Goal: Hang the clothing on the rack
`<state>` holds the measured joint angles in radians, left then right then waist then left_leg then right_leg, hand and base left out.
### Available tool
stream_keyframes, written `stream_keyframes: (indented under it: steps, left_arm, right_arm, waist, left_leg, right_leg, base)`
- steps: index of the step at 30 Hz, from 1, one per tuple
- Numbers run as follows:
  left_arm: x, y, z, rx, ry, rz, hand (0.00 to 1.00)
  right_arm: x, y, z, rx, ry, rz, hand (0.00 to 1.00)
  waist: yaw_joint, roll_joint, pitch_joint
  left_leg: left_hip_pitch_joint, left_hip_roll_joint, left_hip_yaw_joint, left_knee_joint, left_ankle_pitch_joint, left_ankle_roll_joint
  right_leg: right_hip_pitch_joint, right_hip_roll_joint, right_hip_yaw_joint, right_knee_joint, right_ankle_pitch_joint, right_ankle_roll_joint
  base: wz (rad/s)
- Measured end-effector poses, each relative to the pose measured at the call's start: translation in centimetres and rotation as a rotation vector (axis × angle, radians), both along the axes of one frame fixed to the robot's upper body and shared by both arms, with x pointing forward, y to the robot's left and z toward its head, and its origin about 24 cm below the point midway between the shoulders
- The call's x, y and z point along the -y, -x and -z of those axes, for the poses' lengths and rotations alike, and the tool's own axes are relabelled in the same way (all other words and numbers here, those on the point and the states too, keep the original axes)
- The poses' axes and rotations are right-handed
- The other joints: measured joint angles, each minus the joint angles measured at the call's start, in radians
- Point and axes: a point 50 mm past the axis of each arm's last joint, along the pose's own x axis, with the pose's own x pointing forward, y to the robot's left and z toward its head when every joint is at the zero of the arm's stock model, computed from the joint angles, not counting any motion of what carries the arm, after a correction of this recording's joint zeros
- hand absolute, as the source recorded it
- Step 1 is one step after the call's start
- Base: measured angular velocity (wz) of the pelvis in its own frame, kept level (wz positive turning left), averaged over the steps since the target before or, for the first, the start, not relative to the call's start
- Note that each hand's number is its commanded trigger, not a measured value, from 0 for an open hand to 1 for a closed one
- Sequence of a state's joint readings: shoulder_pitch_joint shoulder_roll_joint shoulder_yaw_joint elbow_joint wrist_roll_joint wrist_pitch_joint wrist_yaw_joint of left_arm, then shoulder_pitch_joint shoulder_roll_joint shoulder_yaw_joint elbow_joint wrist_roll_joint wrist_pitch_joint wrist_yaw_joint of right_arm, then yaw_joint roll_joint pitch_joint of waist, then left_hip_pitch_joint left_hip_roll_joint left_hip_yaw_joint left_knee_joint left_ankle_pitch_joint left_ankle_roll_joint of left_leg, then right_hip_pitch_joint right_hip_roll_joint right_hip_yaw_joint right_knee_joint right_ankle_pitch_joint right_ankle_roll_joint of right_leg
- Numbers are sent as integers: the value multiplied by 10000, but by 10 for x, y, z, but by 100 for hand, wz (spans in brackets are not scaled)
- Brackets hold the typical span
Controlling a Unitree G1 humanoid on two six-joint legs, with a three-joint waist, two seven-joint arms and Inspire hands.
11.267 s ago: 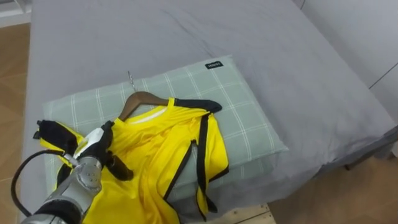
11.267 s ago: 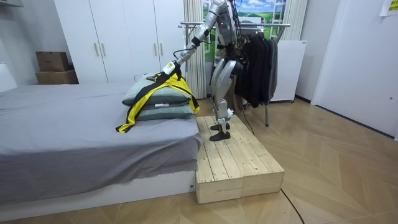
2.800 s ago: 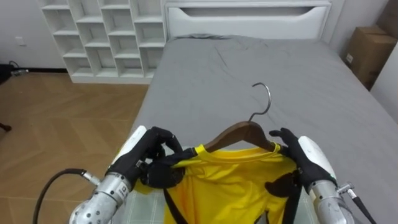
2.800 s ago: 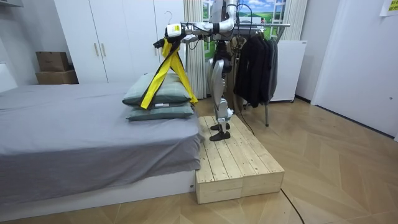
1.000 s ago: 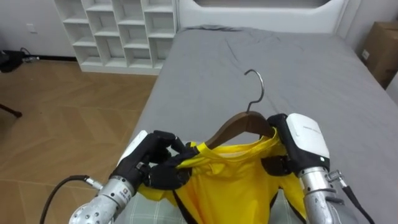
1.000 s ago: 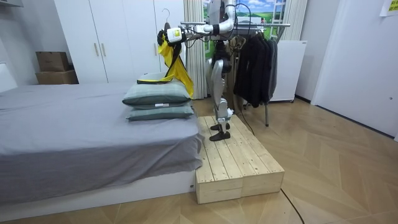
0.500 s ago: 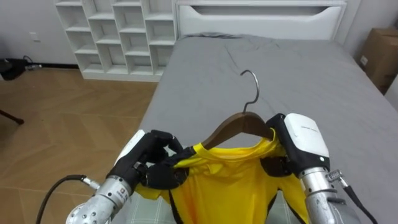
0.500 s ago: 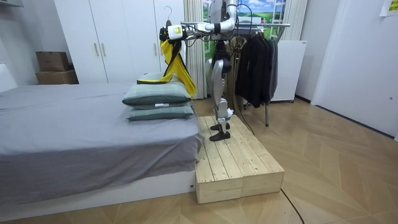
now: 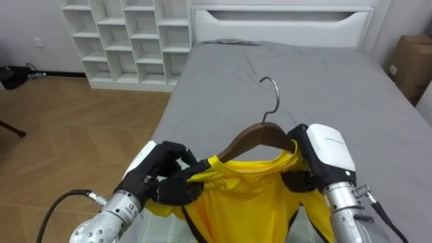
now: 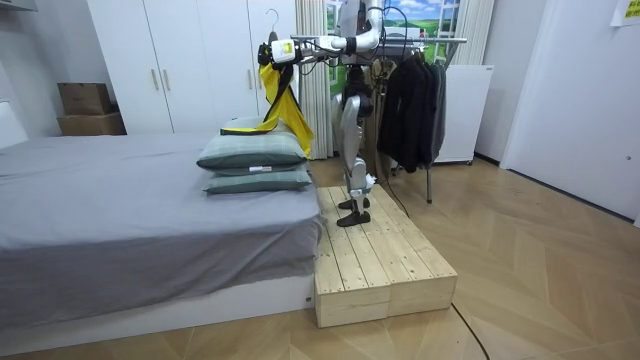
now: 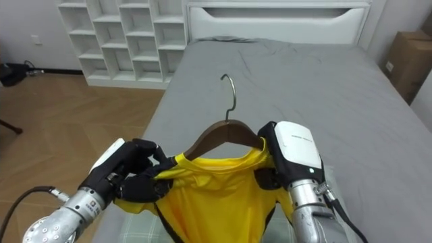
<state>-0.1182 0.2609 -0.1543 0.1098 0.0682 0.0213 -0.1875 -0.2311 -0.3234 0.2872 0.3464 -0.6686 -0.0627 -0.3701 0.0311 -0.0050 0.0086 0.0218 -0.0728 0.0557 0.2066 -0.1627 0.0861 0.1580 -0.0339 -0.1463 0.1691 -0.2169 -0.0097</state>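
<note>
Limp, light yellow jersey (image 9: 250, 196) on a stiff wooden hanger (image 9: 260, 135) (probably slippery): left hand (image 9: 158, 179) and right hand (image 9: 324, 154) each clench a shoulder.

Wooden hanger (image 9: 260, 137) (metal hook (image 9: 277, 94)), glossy shirt (image 9: 250, 196)

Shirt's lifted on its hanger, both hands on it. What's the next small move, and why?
Probably start turning toward the clothes rack. The left hand and right hand both grip the yellow shirt at the wooden hanger ends, the hook stands free, and the rack stands behind the robot.
</note>
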Motion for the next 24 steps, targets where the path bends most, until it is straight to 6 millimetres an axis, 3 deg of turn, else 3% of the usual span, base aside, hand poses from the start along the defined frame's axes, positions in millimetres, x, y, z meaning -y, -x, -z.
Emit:
stream_keyframes:
  steps: [24]
  left_arm:
    - [0,2,4,-182,37,-17,0]
  right_arm:
    - [0,1,3,-109,62,-25,100]
  waist:
    - [-5,0,-2]
  left_leg:
    - [-17,4,-8,65,-1,0]
  right_leg:
    - [18,7,-26,15,1,-2]
  base:
    - [0]
